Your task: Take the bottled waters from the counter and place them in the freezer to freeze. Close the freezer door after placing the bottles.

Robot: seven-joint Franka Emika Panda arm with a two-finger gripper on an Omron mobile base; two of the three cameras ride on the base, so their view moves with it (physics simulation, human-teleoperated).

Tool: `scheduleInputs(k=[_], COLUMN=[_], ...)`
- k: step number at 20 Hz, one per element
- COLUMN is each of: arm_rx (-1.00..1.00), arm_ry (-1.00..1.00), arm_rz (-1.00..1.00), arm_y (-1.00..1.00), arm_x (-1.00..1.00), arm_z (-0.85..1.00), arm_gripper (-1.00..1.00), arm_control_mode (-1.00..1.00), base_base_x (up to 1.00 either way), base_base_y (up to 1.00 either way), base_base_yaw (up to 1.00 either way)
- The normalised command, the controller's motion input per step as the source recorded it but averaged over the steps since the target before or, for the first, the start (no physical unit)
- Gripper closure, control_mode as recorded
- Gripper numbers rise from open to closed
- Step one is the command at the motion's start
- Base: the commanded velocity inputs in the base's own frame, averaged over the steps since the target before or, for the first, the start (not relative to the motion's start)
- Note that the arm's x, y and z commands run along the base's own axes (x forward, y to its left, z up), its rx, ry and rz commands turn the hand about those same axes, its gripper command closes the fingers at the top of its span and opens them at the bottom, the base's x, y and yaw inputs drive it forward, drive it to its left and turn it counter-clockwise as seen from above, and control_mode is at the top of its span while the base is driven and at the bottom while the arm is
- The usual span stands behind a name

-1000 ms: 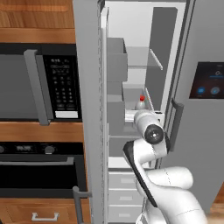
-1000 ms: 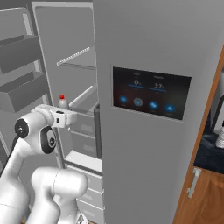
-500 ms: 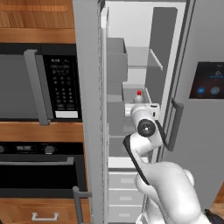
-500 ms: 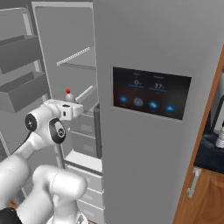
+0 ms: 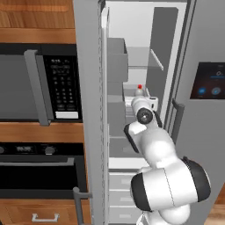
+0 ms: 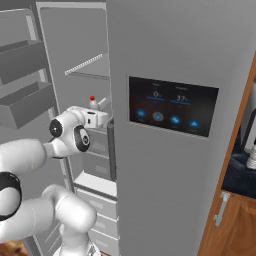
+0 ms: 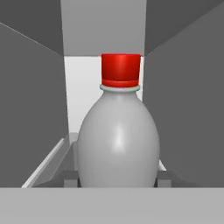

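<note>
The whitish plastic bottle with the red cap (image 7: 118, 131) stands upright right in front of the hand camera, its rounded body taking up the middle of the hand view and its cap (image 7: 120, 69) rising against the white back wall of the freezer (image 7: 83, 92). In the left base view the same bottle (image 5: 139, 91) shows as a red cap and pale neck just above the white hand, inside the tall narrow white-walled freezer compartment (image 5: 140, 35) and partway up its height, below a grey shelf (image 5: 147, 59). In the right base view the bottle (image 6: 92, 102) sits just above and behind the hand, under a grey wire-edged shelf (image 6: 90, 65). The pincer (image 6: 102, 118) is clenched around the bottle, its tips hidden by the hand and the bottle body, so whether the bottle's base rests on a shelf cannot be told. The white arm with dark joints (image 5: 162, 176) reaches from low in front up into the compartment. The tall plain matte grey freezer door (image 5: 90, 110) stands open to the left of the compartment, with grey bins (image 6: 25, 100) on its inner side. To the right is the other grey refrigerator door with the dark touch display (image 6: 172, 105). Left of the open door a black-fronted microwave (image 5: 41, 83) sits in brown wooden cabinets above a dark oven (image 5: 39, 176). At the far right of the right base view a strip of dark bench (image 6: 240, 175) shows atop a wooden cabinet.
</note>
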Motion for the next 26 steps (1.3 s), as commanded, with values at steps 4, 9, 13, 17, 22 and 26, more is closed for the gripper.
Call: scheduleInputs(k=[4,9,13,17,22,26], arm_rx=[0.00,0.00,0.00,0.00,0.00,0.00], arm_ry=[0.00,0.04,0.00,0.00,0.00,0.00], arm_rz=[0.00,0.00,0.00,0.00,0.00,0.00], arm_y=[0.00,-0.08,-0.05,-0.06,-0.04,-0.10], arm_x=[0.63,0.64,0.49,0.43,0.37,0.22], arm_z=[-0.01,-0.05,-0.19,-0.23,-0.30,-0.39], arm_gripper=[1.00,1.00,1.00,1.00,1.00,1.00], arm_control_mode=[-1.00,-1.00,-1.00,-1.00,-1.00,-1.00], base_base_x=[0.00,0.00,0.00,0.00,0.00,0.00], base_base_y=[0.00,0.00,0.00,0.00,0.00,0.00], base_base_yaw=[0.00,0.00,0.00,0.00,0.00,0.00])
